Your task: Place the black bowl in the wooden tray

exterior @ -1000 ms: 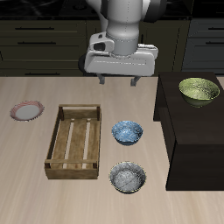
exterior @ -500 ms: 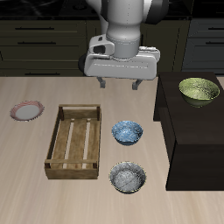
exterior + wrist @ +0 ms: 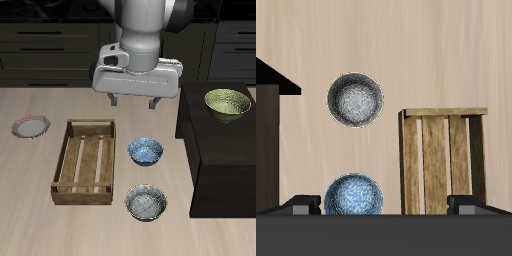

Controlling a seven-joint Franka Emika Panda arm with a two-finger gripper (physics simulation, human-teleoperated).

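At six o'clock on the table, near the front edge, the black bowl (image 3: 147,203) is lying beside the wooden tray (image 3: 86,163). It is looking light, stiff and smooth; its rim seems best for pinching. Farther back, the gripper (image 3: 135,103) is hovering spread and empty.

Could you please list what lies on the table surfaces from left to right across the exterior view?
Small pink-rimmed plate → rectangular light-brown wooden tray → small blue-patterned bowl → large yellow-green bowl on the black block.
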